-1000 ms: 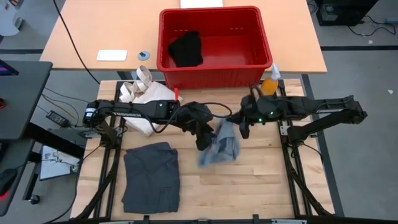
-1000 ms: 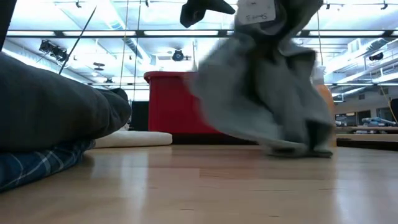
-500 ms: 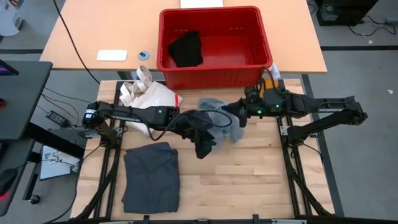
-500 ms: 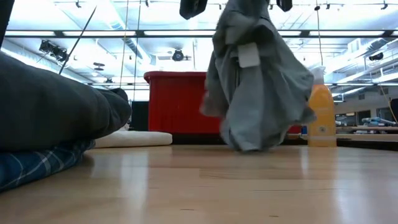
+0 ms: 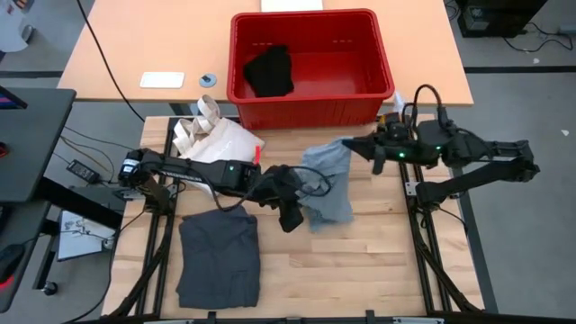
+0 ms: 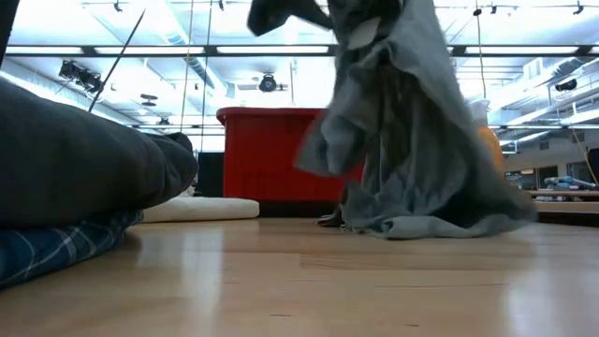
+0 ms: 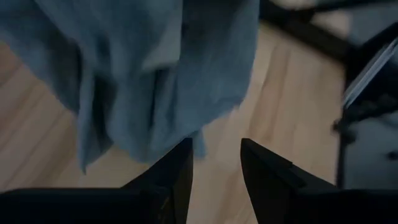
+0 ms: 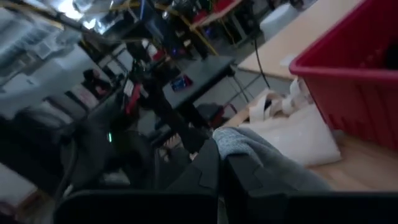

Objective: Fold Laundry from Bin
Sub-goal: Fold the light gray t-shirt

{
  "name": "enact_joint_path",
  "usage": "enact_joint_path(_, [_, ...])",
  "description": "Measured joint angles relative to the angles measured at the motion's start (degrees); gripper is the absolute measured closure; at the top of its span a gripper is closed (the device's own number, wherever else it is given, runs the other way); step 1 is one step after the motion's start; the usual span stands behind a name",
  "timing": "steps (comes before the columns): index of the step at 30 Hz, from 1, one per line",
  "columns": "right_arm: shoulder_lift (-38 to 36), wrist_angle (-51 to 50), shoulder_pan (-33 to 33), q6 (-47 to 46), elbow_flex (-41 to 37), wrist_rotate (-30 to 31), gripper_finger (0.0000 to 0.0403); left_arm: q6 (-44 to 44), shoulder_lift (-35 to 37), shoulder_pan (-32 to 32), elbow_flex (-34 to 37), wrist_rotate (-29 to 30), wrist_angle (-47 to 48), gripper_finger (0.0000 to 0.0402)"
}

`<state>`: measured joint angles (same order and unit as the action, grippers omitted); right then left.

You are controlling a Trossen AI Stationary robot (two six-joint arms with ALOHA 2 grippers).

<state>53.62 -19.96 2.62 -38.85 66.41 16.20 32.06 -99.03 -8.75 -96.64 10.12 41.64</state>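
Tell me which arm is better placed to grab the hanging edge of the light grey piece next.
Left. The left gripper is open beside the light grey piece, its lower edge just ahead. The right gripper is shut on the upper corner.

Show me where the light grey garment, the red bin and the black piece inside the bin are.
light grey garment (image 5: 328,193), high view, the middle of the hanging cloth
red bin (image 5: 310,111), high view, its near outer wall
black piece (image 5: 270,70), high view, the centre of the bundle in the bin
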Motion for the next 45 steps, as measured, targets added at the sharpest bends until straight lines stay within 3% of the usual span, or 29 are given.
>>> enact_joint_path(4, [-1.5,-4.7,-0.1,-0.5,0.0,0.3,0.0393,0.1,0.6,1.4,0.0,0.5,-9.9,0.0263])
enact_joint_path(10, [-4.1,3.7,0.0,3.2,0.0,4.1,0.0393,2.3,0.6,2.9,-0.1,1.0,-16.0,0.0263])
enact_joint_path(15, [-6.9,5.9,0.0,4.5,0.0,5.7,0.0393,3.8,0.6,3.1,-0.1,6.7,-19.1,0.0263])
enact_joint_path(19, [-7.7,5.7,0.0,5.3,0.0,5.8,0.0393,-0.1,0.6,3.2,-0.1,11.5,-22.0,0.026])
enact_joint_path(23, [-7.8,4.5,0.0,5.8,0.0,8.0,0.0393,-8.6,0.6,3.0,-0.1,12.4,-25.7,0.023])
enact_joint_path(28, [-7.8,4.5,0.0,5.9,0.0,8.5,0.0393,-15.8,0.1,3.0,-0.1,12.5,-25.4,0.0163])
enact_joint_path(35, [-7.3,4.5,0.0,5.3,0.0,10.4,0.0393,-18.4,-2.9,3.1,-0.1,12.5,-26.7,0.0121])
enact_joint_path(41, [-5.6,2.7,0.2,3.5,0.0,9.5,0.0393,-16.5,-4.7,3.9,-0.1,16.8,-32.0,0.0148])
enact_joint_path(43, [-5.1,2.8,0.7,2.8,0.0,9.4,0.0392,-17.0,-4.6,4.4,-0.1,17.2,-33.4,0.0186])
enact_joint_path(45, [-4.7,2.7,1.3,2.8,0.0,9.3,0.0392,-17.1,-4.6,4.9,-0.1,17.2,-33.2,0.0252])
